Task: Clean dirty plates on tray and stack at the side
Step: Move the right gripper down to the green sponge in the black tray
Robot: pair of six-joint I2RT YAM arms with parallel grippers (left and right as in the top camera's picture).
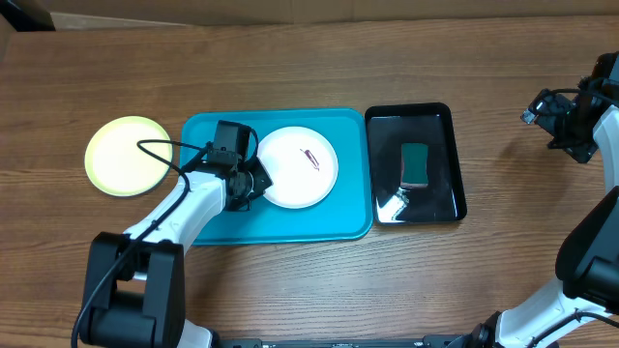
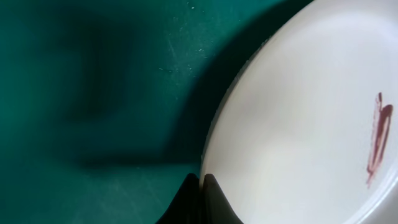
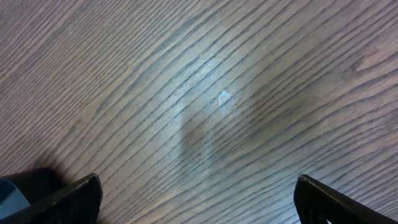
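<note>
Left gripper (image 2: 200, 183) closed, tips meeting at the rim of the white plate (image 2: 298, 112) on the tray (image 2: 93, 93) — hold on rim unclear; right gripper (image 3: 196, 190) wide open above table (image 3: 217, 74).

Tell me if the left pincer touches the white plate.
Cannot tell. Left wrist view shows the shut left pincer at the rim of the white plate, no plain contact or gap.

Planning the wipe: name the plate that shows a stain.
The white plate on the tray, with a reddish smear; the yellow-green plate beside it looks clean.
</note>
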